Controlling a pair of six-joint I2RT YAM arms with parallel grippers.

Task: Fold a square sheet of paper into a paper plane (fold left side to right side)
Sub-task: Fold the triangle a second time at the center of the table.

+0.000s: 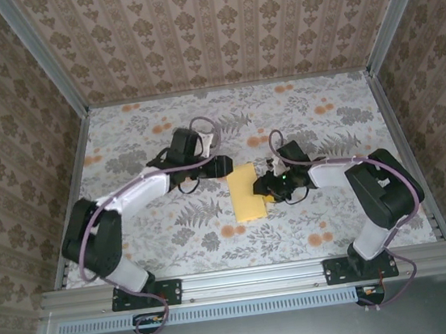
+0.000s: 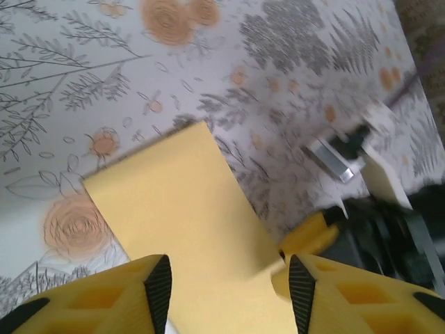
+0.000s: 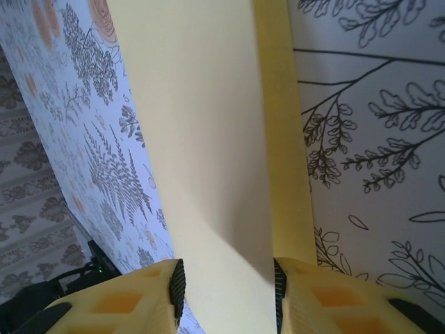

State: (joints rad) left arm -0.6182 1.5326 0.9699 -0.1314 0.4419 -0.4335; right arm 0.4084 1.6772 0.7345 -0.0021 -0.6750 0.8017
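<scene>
Floral-print tablecloth [image 1: 176, 246]; damask-patterned walls [image 1: 214, 29] on 3 sides; aluminium frame rail [image 1: 253, 276] along near edge.

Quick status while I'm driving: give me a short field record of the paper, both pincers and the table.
paper: square sheet of paper, yellow, lying on the table as a narrow rectangle, two layers, with a strip of the lower layer showing beside the upper one
plane shape: no pointed nose yet
left pincer: open, fingers well above the table, near the sheet's far left corner
right pincer: open, over the sheet's right edge
contact with paper: none for the left pincer, cannot tell for the right
table: floral print surface
</scene>
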